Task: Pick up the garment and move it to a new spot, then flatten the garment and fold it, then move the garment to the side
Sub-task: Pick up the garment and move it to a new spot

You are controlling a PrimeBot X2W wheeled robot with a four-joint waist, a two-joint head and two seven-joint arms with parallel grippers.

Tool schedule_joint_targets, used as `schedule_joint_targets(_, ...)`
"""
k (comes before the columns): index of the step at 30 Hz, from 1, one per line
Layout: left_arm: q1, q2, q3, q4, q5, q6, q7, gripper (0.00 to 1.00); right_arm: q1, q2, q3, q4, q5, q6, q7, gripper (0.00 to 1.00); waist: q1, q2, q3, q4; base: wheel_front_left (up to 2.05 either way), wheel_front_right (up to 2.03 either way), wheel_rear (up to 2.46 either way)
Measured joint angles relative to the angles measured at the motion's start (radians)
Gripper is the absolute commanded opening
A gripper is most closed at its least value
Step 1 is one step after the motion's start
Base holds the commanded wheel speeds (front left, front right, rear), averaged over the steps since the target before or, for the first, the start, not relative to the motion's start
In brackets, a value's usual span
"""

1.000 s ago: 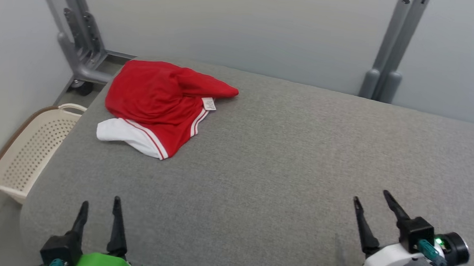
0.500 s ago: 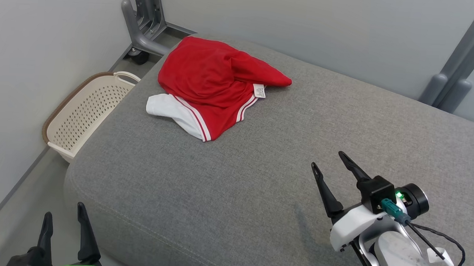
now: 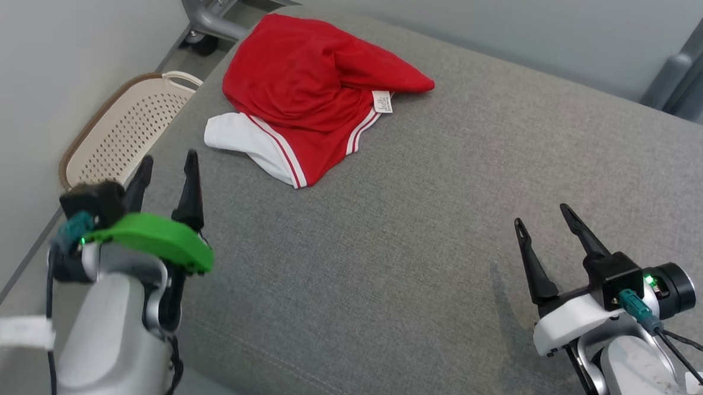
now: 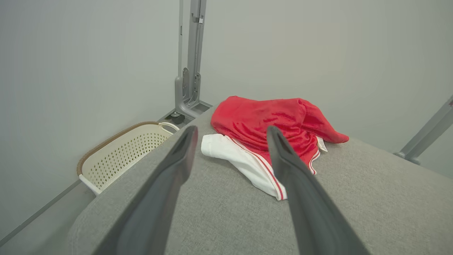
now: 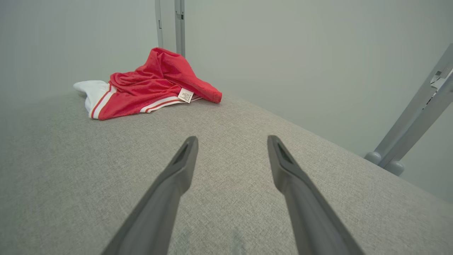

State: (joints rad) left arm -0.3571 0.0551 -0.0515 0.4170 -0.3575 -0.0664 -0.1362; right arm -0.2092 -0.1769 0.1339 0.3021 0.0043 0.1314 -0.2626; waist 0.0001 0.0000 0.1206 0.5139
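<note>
While the red garment (image 3: 308, 95) with white trim lies crumpled at the far left corner of the grey cushion (image 3: 421, 236), its white label (image 3: 382, 101) facing up on the side toward the middle, both grippers hover apart from it. Over the cushion's near left edge, the left gripper (image 3: 169, 157) has its two dark fingers spread wide and empty, pointing toward the garment, with the perforated cream basket (image 3: 123, 134) on the floor alongside. Well apart on the near right, the right gripper (image 3: 540, 214) is likewise spread wide, holding nothing, above bare cushion.
</note>
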Motion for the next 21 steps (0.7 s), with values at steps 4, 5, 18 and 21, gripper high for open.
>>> schedule_joint_targets(4,-0.195,0.025,-0.006,0.174,-0.051,-0.03,0.115,1.0,-0.007,-0.003,0.004,-0.028,-0.018,0.0,0.0,1.0,0.0001,0.0,0.055,-0.014,0.0,0.0,0.0)
schedule_joint_targets(5,-0.237,0.036,-0.008,0.22,-0.058,-0.038,0.147,1.0,-0.011,-0.007,0.009,-0.028,-0.019,0.0,0.0,1.0,0.0001,0.0,0.069,-0.022,0.0,0.0,0.0)
schedule_joint_targets(18,-0.603,0.113,-0.094,0.512,-0.26,-0.064,0.36,1.0,-0.088,-0.079,0.04,-0.083,-0.035,0.0,0.05,1.0,0.0002,0.0,0.224,-0.2,0.0,0.0,0.0)
schedule_joint_targets(21,-0.619,0.162,-0.119,0.549,-0.292,-0.064,0.361,1.0,-0.096,-0.096,0.036,-0.123,-0.035,0.0,0.065,1.0,0.0002,0.0,0.255,-0.25,0.0,0.0,0.0)
